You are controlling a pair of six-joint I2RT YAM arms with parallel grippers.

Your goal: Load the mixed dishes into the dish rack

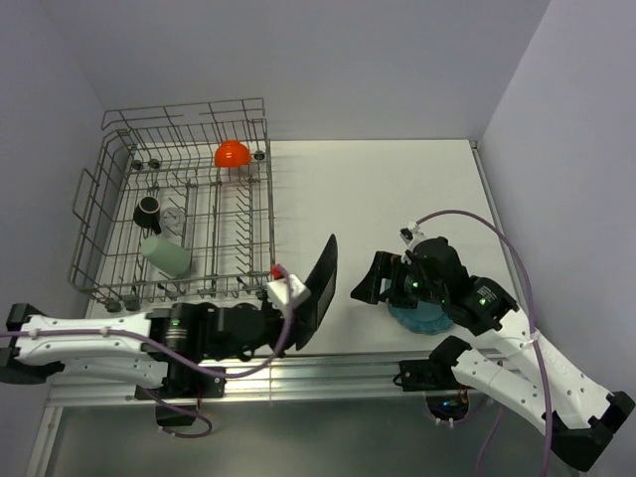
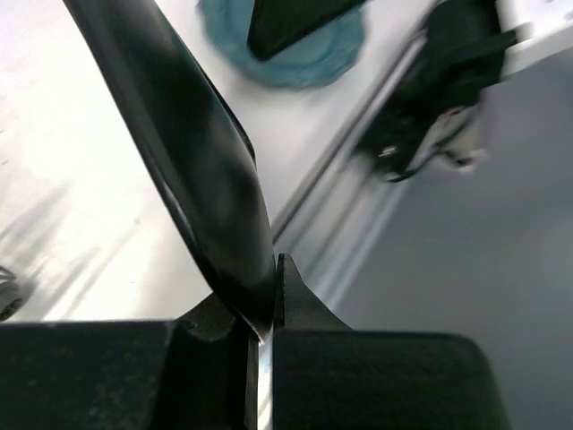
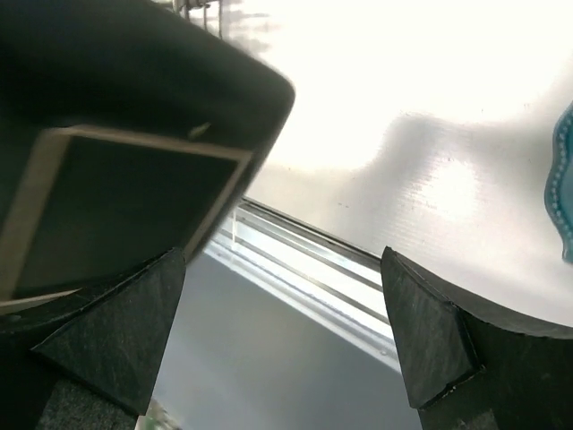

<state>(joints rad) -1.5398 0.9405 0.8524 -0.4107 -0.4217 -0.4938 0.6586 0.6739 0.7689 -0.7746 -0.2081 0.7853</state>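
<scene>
My left gripper (image 1: 295, 328) is shut on the lower edge of the black square plate (image 1: 323, 278) and holds it on edge above the table, right of the dish rack (image 1: 94, 204). In the left wrist view the plate (image 2: 197, 152) is pinched between the fingers (image 2: 269, 309). My right gripper (image 1: 366, 283) is open and empty, just right of the black plate and over the teal plate (image 1: 422, 318) lying on the table. In the rack are the orange bowl (image 1: 232, 153), dark mug (image 1: 147, 210), clear glass (image 1: 174, 216) and pale green cup (image 1: 166, 254).
The right wrist view shows the black plate's underside (image 3: 116, 161) close to my open right gripper (image 3: 286, 331), the teal plate's rim (image 3: 560, 193) at the right edge, and the table's metal front rail (image 3: 304, 269). Walls close the table at the back and right.
</scene>
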